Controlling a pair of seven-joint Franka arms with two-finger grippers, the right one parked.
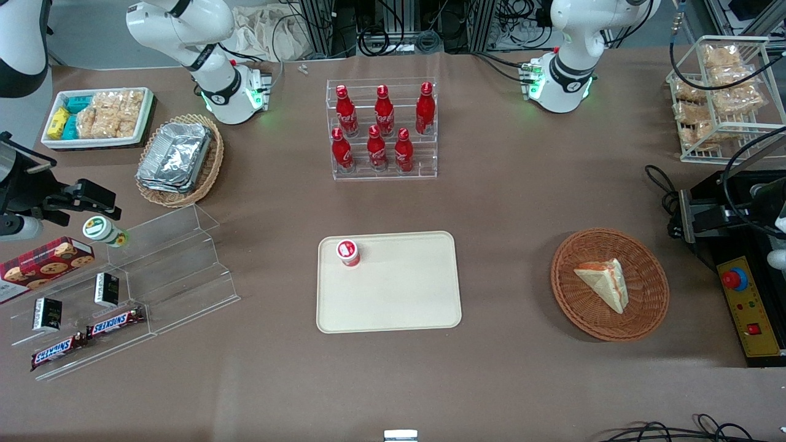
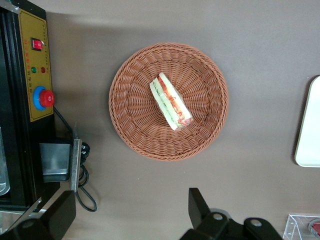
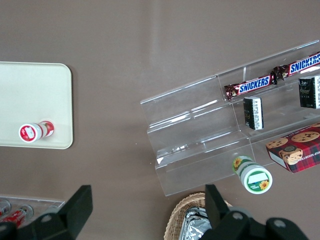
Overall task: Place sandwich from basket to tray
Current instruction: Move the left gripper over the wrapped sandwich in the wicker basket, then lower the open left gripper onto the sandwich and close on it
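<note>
Sandwich (image 2: 171, 101) lying in the basket (image 2: 131, 115), long edge slanted across the line between the fingers. Gripper (image 2: 131, 212) high above the table beside the basket, fingers wide apart, empty. Tray (image 1: 393, 301) well apart toward the parked arm.

"SNICKERS" is read on two chocolate bars (image 3: 250, 88) (image 3: 303, 63) lying on the clear acrylic step stand (image 3: 200, 145). The script on the red bottles (image 1: 384, 110) is not legible. The gripper (image 2: 131, 212), bearing no readable marking, is seen above the table near the basket (image 2: 131, 112).
</note>
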